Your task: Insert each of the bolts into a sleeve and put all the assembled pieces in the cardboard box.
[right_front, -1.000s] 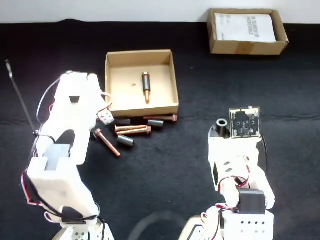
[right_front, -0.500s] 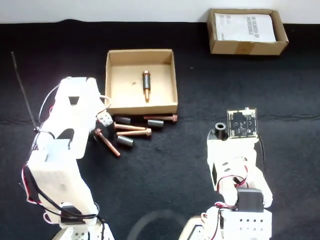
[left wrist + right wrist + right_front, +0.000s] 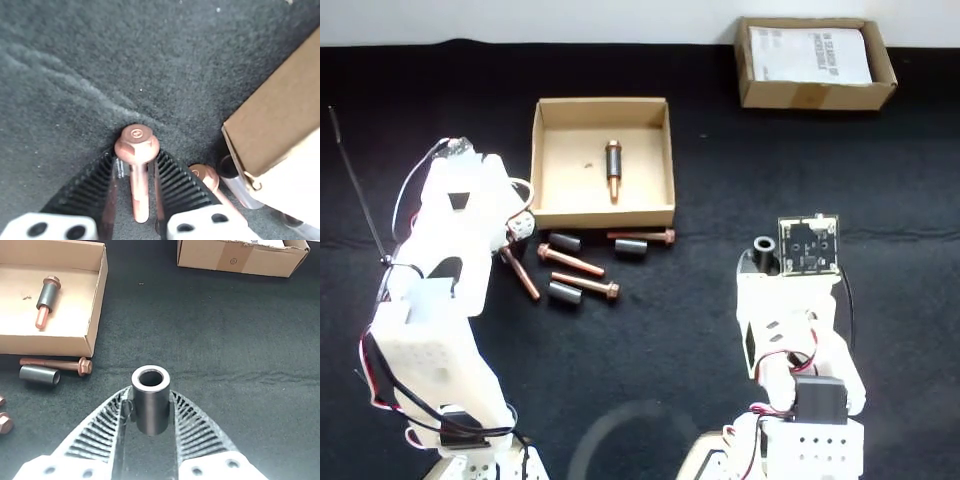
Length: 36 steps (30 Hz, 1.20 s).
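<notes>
My left gripper is low at the cardboard box's front left corner, shut on a copper bolt that lies on the mat. In the left wrist view its ribbed fingers press both sides of the shank, with the bolt's hex head just past the tips. My right gripper is at mid right, shut on a dark sleeve held upright with its bore facing up. One assembled bolt and sleeve lies inside the box. Loose bolts and sleeves lie before the box.
A second cardboard box with a printed sheet stands at the back right. The black mat between the two arms and in front of the loose parts is open. A thin dark rod slants up to the left of the left arm.
The left gripper has moved down onto the bolt and closed on it. Two loose bolts and one sleeve were pushed apart and now lie angled. The right arm keeps still.
</notes>
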Tool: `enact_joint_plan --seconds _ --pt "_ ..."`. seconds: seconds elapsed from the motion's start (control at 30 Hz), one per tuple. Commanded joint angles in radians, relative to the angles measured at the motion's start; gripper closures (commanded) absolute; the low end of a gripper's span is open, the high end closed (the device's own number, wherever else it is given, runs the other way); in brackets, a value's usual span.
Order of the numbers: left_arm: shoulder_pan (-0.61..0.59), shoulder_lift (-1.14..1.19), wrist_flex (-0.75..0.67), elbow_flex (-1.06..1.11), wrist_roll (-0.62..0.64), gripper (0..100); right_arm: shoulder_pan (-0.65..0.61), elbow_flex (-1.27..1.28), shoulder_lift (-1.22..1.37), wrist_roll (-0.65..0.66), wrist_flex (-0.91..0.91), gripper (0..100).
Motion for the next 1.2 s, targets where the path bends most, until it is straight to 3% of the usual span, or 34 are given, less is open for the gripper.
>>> enact_joint_plan --seconds 0.0,0.1,0.3,0.53,0.77,0.97,1.17 --pt "-0.028 -0.015 -0.014 -0.035 -0.008 99 0.010 0.016 -0.008 0.009 -0.022 99.1" --pt "-0.028 -0.021 -0.014 -0.056 -0.021 99 0.007 0.064 -0.008 0.009 -0.030 99.1" --pt "0.005 -0.143 -0.014 -0.067 -0.232 99 0.007 0.191 -0.013 0.009 -0.193 99.1" --pt "0.091 -0.378 -0.020 0.002 -0.370 99 -0.041 0.332 -0.013 0.006 -0.420 99.1" --pt "0.165 -0.556 -0.021 0.104 -0.376 99 -0.087 0.435 -0.015 0.002 -0.608 99.1" --pt "0.243 -0.648 -0.021 0.179 -0.376 99 -0.122 0.549 -0.015 -0.155 -0.886 99.1" --pt "0.311 -0.740 -0.037 0.186 -0.376 99 -0.186 0.601 -0.015 -0.167 -1.044 99.1"
